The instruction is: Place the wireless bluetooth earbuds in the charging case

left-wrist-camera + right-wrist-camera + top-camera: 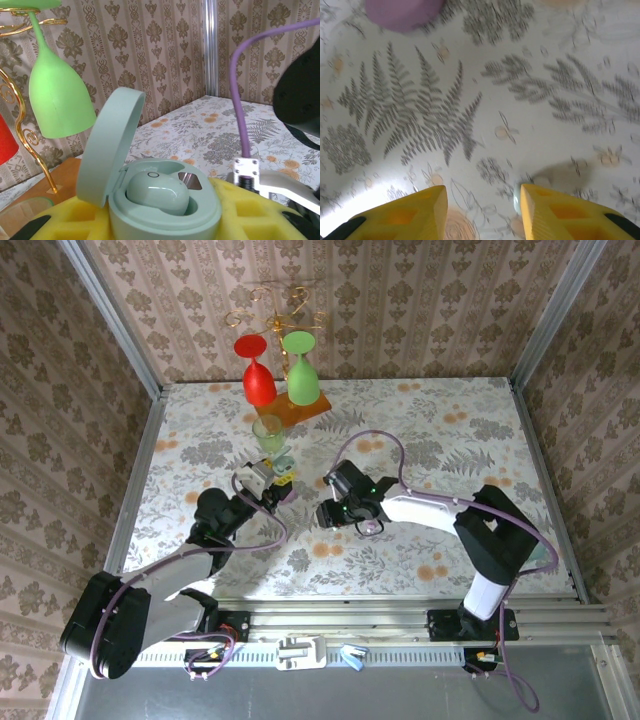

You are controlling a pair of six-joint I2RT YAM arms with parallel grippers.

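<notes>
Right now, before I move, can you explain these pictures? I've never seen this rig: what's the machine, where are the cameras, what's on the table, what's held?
Two robot arms are bolted at the near edge of a flowered table. One picture looks down from above and behind them. The other two come from a camera on each wrist, looking past its yellow fingers. The left gripper is shut on an open mint case with one mint earbud seated inside. The right gripper is open over the table, holding nothing. A small pale thing by its finger is too blurred to name. A purple object lies beyond. At the back, a red glass and a green glass hang on a gold rack.
</notes>
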